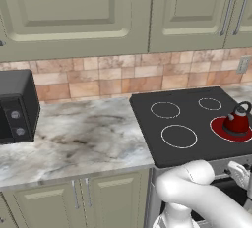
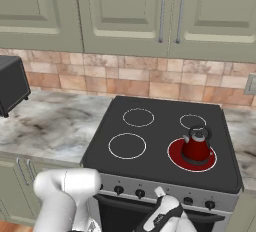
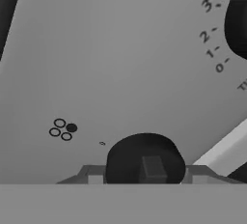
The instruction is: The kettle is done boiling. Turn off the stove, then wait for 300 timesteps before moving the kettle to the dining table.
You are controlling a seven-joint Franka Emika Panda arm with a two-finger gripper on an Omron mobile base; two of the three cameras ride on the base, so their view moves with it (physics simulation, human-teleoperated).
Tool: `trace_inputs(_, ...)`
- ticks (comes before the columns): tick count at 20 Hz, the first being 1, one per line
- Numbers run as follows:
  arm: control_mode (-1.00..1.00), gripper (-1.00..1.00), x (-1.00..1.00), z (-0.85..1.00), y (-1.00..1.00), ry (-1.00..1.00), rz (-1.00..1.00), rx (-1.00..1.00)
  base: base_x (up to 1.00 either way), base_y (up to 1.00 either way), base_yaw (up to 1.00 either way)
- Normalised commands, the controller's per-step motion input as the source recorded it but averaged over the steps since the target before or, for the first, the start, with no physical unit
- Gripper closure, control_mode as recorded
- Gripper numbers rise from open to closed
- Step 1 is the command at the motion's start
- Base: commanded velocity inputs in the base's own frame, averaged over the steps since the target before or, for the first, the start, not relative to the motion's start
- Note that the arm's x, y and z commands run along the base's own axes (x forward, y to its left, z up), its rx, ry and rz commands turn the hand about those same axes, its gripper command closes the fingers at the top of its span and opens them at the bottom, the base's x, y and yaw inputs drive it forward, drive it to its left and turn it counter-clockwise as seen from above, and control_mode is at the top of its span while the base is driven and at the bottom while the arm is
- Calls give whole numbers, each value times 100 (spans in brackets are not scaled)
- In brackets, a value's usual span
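The red kettle [image 1: 237, 121] [image 2: 196, 147] stands upright on the front right burner of the stove [image 1: 147, 124] [image 2: 160, 143], and that burner's ring glows red. My gripper [image 2: 160, 196] [image 3: 144, 175] is down at the stove's silver front panel, in the row of black knobs. In the hand view one black knob [image 3: 144, 155] sits between my fingertips [image 3: 94, 175], which press on both its sides. The white hand [image 1: 242, 174] also shows at the right edge of the left base view. The dining table is out of view.
A black microwave [image 1: 17, 106] [image 2: 10, 83] sits on the marbled counter [image 1: 83, 133] left of the stove. A second knob [image 3: 239, 20] with dial numbers lies nearby on the panel. Wall cabinets hang above the tiled backsplash.
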Motion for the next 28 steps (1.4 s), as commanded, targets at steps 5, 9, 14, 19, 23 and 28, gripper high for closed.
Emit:
trace_inputs(5,-100,100,-10,-1,0,5,0,24,0,0,0)
trace_inputs(9,-100,100,-9,-6,0,3,0,24,0,0,0)
trace_inputs(14,-100,100,-8,-8,0,0,0,19,0,0,0)
trace_inputs(19,-100,100,-7,0,0,0,0,19,0,0,0)
trace_inputs(23,-100,100,-8,0,0,0,-1,17,0,0,0)
trace_inputs(28,-100,100,-11,0,-3,0,-1,14,0,0,0)
